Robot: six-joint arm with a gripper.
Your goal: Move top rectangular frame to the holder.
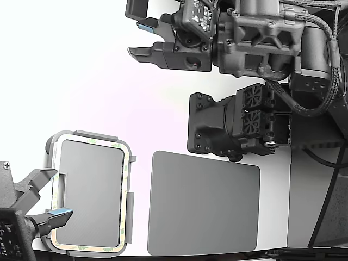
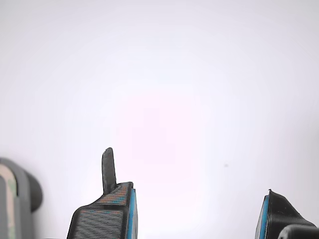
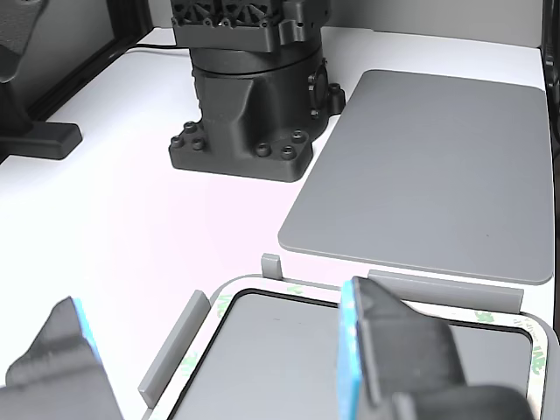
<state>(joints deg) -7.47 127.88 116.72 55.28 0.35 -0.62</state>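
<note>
Beige-tan frame [image 1: 129,179] seated in holder [image 1: 87,136], half cut off beside spread, empty end effector [image 2: 197,209].

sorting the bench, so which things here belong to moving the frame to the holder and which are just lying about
For the job:
- top rectangular frame, already lying in the holder
- holder
- tool, open

Lying about:
- dark grey mat
- black base block
</note>
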